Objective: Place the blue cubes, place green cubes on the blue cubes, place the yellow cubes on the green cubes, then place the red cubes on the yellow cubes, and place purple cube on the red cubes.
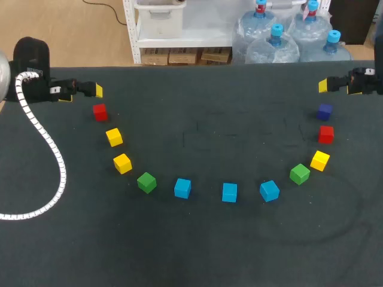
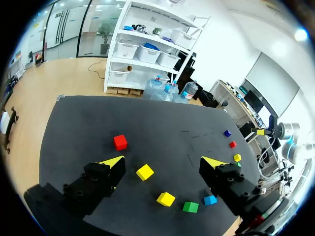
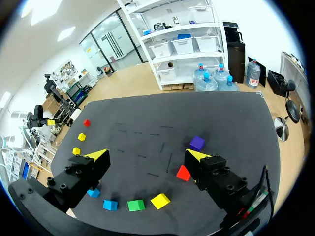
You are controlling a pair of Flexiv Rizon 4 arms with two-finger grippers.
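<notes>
Dark table (image 1: pixel 197 257) carries a U-shaped arc of coloured cubes (image 1: pixel 122 162), blue cubes (image 1: pixel 229 192) closest to its near edge; left gripper (image 2: pixel 163 162) and right gripper (image 3: pixel 146 154) near its far corners, both wide open, empty.

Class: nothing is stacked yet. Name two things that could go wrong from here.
The right green cube and right yellow cube sit close together, so jaws closing on one may knock the other. The white coiled cable hangs from the left arm and might drag a left yellow cube.
</notes>
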